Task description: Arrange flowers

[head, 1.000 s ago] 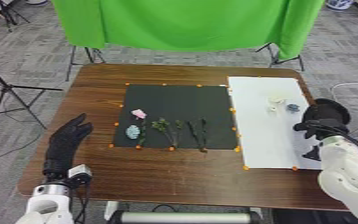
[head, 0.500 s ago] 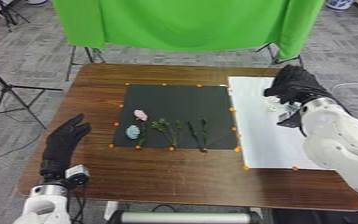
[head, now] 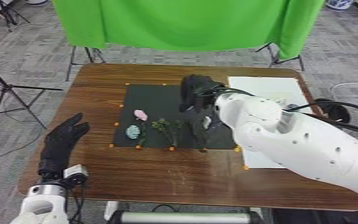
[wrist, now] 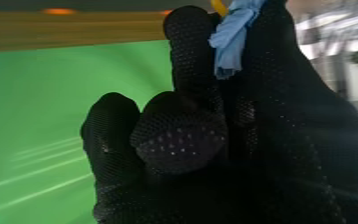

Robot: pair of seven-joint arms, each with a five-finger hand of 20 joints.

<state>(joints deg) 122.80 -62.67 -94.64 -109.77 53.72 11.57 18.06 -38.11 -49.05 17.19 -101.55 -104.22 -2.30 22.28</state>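
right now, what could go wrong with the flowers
The right hand pinches a thin pale blue piece, which looks soft and might crumple or slip out. The green sprigs lie close together on the dark mat, so a low sweep of the right arm could drag them. The pink flower lies close to the blue flower, so moving one may nudge the other.

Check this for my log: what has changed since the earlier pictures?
The right hand swung left across the white sheet to above the black mat. It pinches something light blue; when it took hold is unclear. The left hand and pink flower stayed put.
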